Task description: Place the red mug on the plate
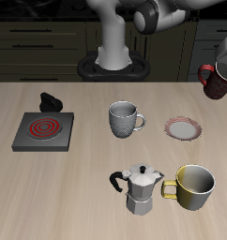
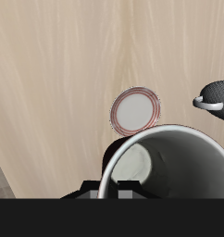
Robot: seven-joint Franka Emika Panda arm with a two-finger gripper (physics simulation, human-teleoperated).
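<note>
Red mug [image 1: 219, 82] gripped at its rim by closed pincer [image 1: 224, 58], raised above worktop [image 1: 87, 178], just beyond plate [image 1: 182, 127].

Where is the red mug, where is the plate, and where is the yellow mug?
red mug [image 1: 219, 81]: exterior view, on its dark-red side wall.
plate [image 1: 182, 127]: exterior view, on its white centre.
yellow mug [image 1: 196, 188]: exterior view, on its yellow wall by the rim.

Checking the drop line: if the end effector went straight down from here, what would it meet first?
Probably bare table beside the plate. The held red mug would touch first; depth is unclear.
</note>
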